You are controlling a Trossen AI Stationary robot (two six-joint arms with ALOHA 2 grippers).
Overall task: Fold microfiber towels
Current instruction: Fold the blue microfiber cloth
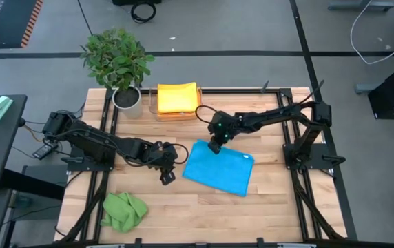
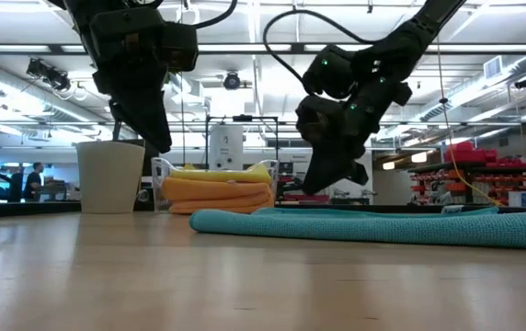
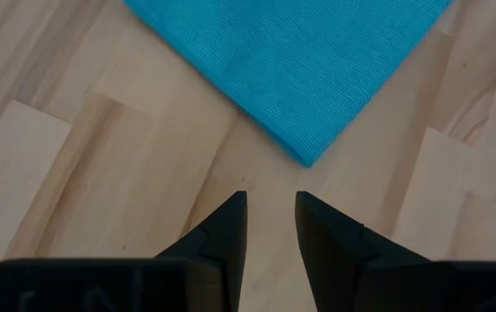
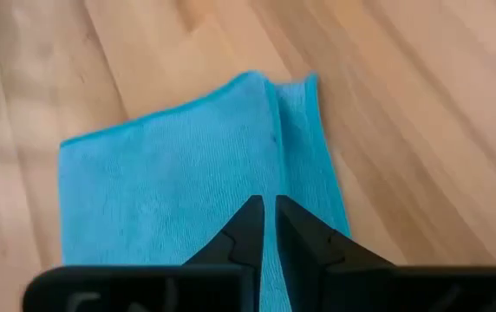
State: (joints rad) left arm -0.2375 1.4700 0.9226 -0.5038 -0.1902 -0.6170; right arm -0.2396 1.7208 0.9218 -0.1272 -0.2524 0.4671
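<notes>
Near front-left edge, high view shows crumpled green towel [image 1: 123, 210]. Mid-table, blue towel [image 1: 219, 168] lies folded flat. L gripper [image 1: 169, 172] just off its left corner, fingers a narrow gap apart, empty per wrist cam. R gripper [image 1: 215, 146] above towel's far edge, nearly closed, empty. Far side: yellow/orange towels [image 1: 178, 97] stacked in clear tray [image 2: 159, 172], beside potted plant [image 1: 118, 60].

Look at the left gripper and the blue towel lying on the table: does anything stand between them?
Nothing visible does. In the left wrist view only bare wooden table lies between the left gripper and the near corner of the blue towel. The right gripper is over the towel's far edge, out of that path.
</notes>
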